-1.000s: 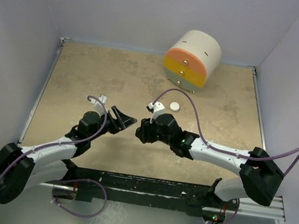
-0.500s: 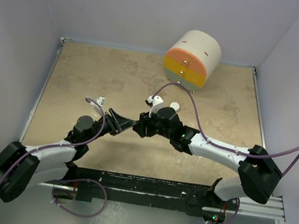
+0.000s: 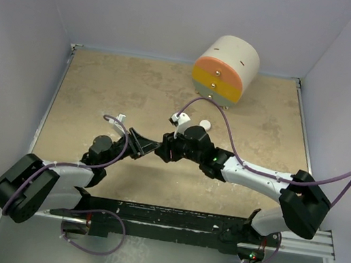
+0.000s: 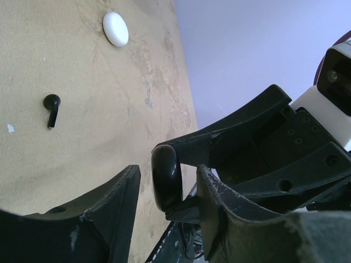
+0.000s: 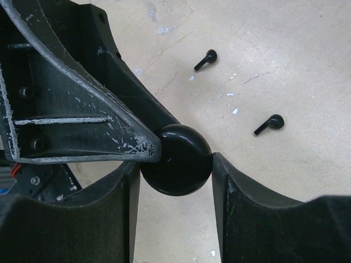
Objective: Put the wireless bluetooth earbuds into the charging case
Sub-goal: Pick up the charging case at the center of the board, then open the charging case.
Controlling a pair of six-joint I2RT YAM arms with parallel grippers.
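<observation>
The charging case (image 5: 176,159), a glossy black round puck, sits clamped between my right gripper's (image 5: 175,163) fingers, held above the table. My left gripper (image 4: 167,172) is open and straddles the same case (image 4: 165,176), seen edge-on, with a clear gap on its left side. In the top view both grippers meet mid-table, the left (image 3: 149,146) and the right (image 3: 166,149). The earbuds look black with short stems: two lie on the table in the right wrist view (image 5: 205,58) (image 5: 270,124), and one shows in the left wrist view (image 4: 51,107). They are hidden in the top view.
A white oval pebble-like object (image 3: 205,125) lies on the table behind the right gripper, and it also shows in the left wrist view (image 4: 115,28). A cream-and-orange cylindrical drawer unit (image 3: 225,71) stands at the back. Walls enclose the beige table (image 3: 103,87).
The right gripper has moved slightly left with the case, until it met the left one. In the last half second almost nothing moved but the left arm's elbow.
</observation>
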